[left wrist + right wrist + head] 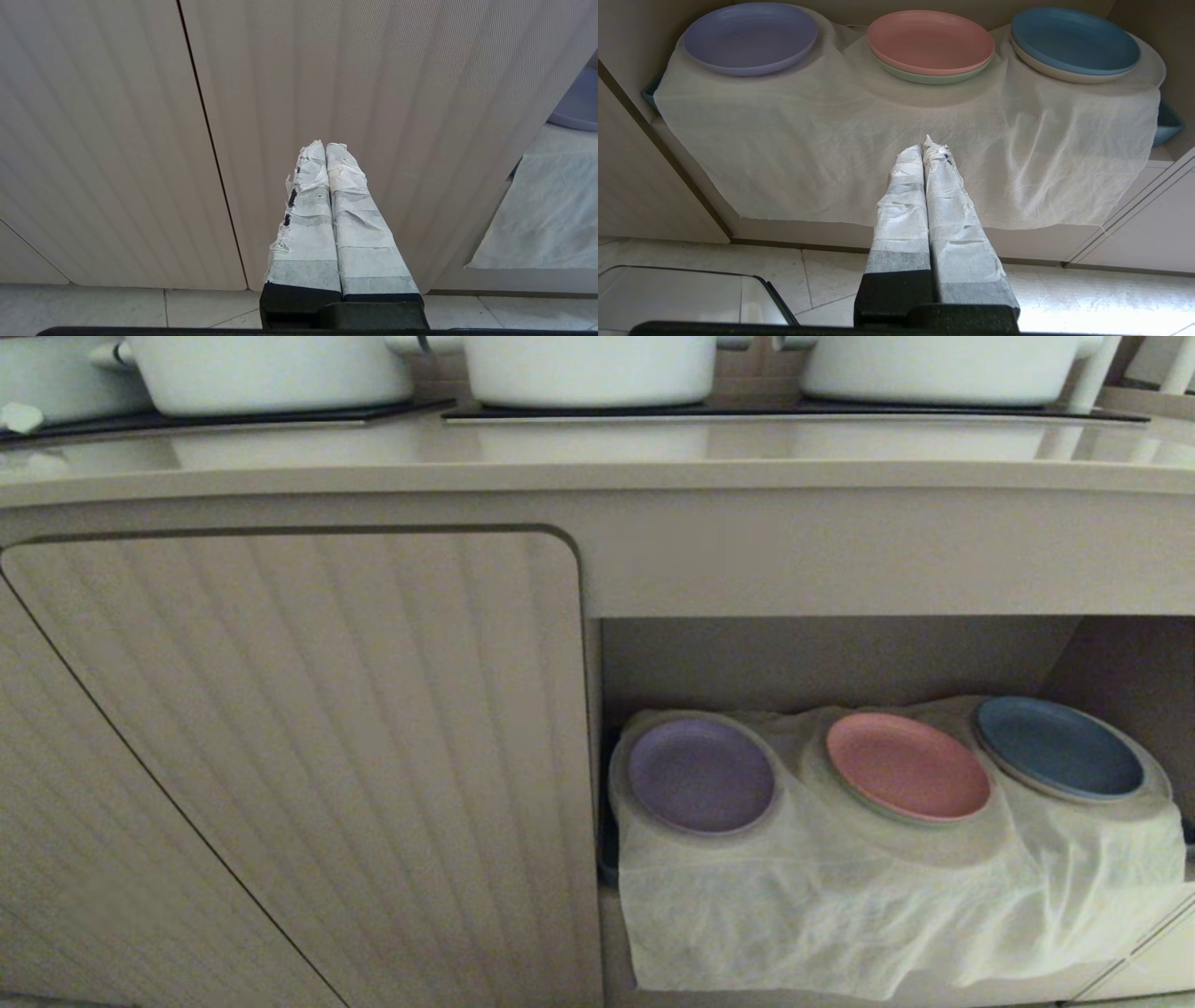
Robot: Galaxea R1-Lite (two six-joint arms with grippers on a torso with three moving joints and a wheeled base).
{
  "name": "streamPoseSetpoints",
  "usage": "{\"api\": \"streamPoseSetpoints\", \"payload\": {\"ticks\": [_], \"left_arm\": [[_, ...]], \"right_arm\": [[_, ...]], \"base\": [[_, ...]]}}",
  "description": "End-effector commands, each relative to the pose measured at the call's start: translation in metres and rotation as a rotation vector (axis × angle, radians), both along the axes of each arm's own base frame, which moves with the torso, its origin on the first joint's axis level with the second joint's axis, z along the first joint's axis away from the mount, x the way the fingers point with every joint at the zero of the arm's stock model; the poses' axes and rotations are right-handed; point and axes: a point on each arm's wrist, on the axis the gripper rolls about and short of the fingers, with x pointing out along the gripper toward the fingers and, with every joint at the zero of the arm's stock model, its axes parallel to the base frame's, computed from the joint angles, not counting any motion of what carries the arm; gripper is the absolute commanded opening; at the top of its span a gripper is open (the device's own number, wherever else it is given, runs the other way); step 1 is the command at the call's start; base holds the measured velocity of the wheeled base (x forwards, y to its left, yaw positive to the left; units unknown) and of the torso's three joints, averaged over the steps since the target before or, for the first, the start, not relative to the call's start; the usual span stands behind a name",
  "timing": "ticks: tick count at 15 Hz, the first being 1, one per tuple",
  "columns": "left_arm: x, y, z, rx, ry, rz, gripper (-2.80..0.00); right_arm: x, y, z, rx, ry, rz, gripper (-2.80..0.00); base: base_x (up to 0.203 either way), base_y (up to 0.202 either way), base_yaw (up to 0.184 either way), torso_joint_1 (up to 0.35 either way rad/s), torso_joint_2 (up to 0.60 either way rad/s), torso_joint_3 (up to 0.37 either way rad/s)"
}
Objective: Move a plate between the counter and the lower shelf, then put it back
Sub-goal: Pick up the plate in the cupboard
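Observation:
The lilac plate (700, 775) (751, 37) lies on the left hump of the white cloth (840, 915) in the lower shelf (822, 663), under the beige counter (560, 453). My right gripper (924, 148) hangs shut and empty, low in front of the cloth's hanging edge, well short of the plate. Parked before the ribbed cabinet door (327, 70), my left gripper (325, 145) is shut and empty too. A sliver of the plate (579, 107) shows at the edge of the left wrist view. Neither arm appears in the head view.
A pink plate (907, 765) on a green one sits on the middle hump, a blue plate (1060, 747) on a white one on the right. Four white pots (588, 369) stand on the black cooktop panels. A closed ribbed door (299, 756) is left of the shelf. Tiled floor (1087, 303) lies below.

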Motion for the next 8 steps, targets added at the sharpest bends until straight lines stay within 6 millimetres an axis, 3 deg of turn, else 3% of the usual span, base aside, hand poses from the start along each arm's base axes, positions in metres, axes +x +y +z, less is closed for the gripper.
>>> {"api": "streamPoseSetpoints", "payload": {"ticks": [1, 8], "left_arm": [[0.000, 0.000, 0.000, -0.001, 0.001, 0.001, -2.80], [0.000, 0.000, 0.000, -0.001, 0.001, 0.001, -2.80]], "right_arm": [[0.000, 0.000, 0.000, -0.001, 0.002, 0.000, -2.80], [0.003, 0.000, 0.027, 0.006, 0.040, -0.002, -2.80]], "base": [[0.000, 0.000, 0.000, 0.000, 0.00, 0.000], [0.000, 0.000, 0.000, 0.000, 0.00, 0.000]]}}
